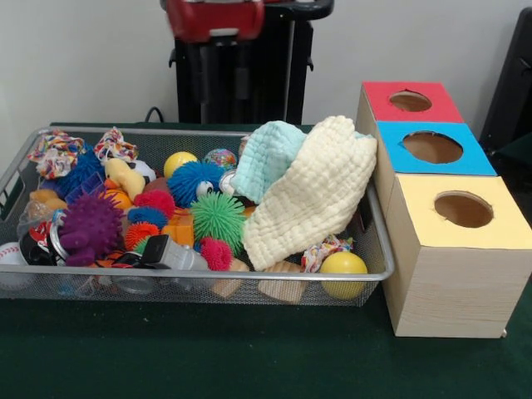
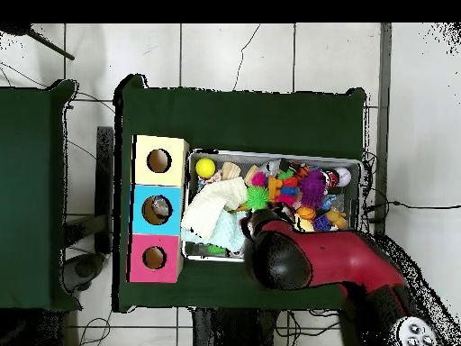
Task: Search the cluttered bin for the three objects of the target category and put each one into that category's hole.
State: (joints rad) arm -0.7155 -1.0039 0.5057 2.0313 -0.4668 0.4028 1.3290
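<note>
A silver wire-mesh bin sits on a dark green cloth-covered table, packed with toys. Draped over the bin's end nearest the boxes lie a cream waffle-weave cloth and, behind it, a pale mint cloth. Just beside that end stands a row of three pale wooden boxes, each with a round hole in a coloured top: yellow, blue and red.

The red and black robot arm reaches over the bin's edge. Its gripper can be made out in the overhead view, above the bin; it is wide open and holds nothing.

The target category is not shown. Likely risks: the two cloths hide toys beneath them, so a target could be missed; spiky rubber balls, such as the purple one, are crowded together, so a grab may snag neighbours or slip.

Beyond the table: white tiled floor, a plain pale wall, and a second green table beyond the boxes.
</note>
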